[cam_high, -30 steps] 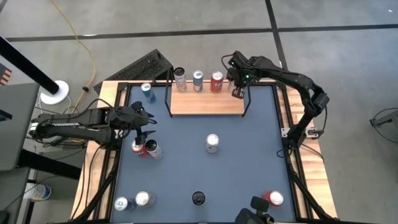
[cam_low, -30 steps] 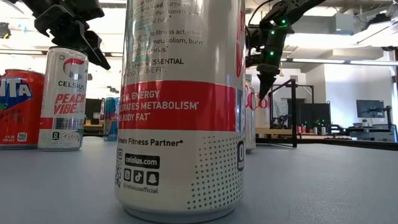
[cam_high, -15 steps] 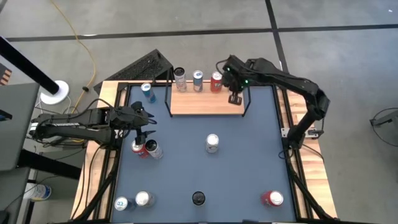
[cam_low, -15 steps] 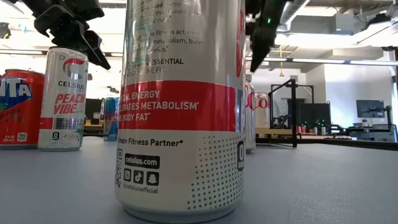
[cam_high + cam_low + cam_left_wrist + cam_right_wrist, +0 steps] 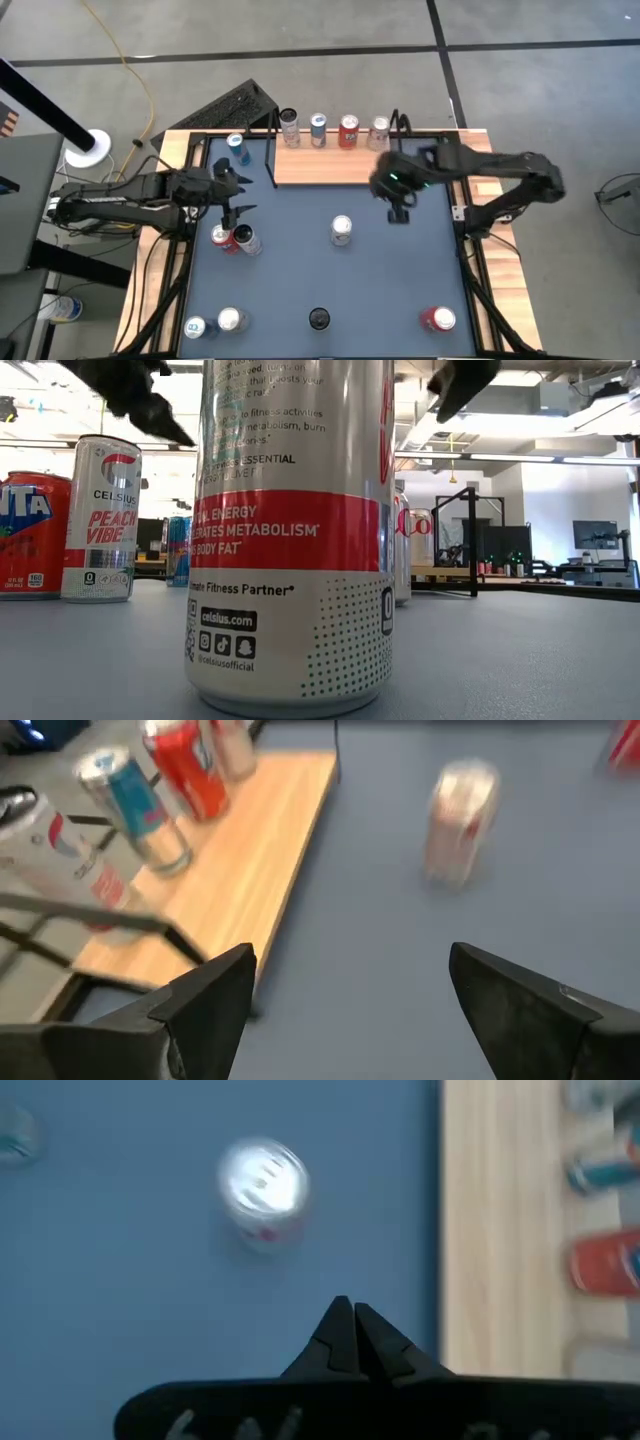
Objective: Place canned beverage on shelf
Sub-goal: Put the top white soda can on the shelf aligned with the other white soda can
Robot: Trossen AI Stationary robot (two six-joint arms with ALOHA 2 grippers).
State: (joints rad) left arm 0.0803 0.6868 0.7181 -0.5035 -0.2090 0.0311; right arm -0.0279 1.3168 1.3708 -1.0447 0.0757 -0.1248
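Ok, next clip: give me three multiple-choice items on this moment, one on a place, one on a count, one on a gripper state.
1. Where is the right gripper?
A. Over the blue mat, just in front of the shelf
B. Above the shelf's back row
C. Off the table, beside the keyboard

2. How many cans stand on the shelf?
A. Two
B. Four
C. Six

3. How do the left gripper's fingers stand?
A. Shut on a can
B. Shut and empty
C. Open and empty

Answers:
1 A: the high view shows it over the mat in front of the board's right end.
2 B: four cans line the board's back edge.
3 C: the left wrist view shows both fingers spread with nothing between them.
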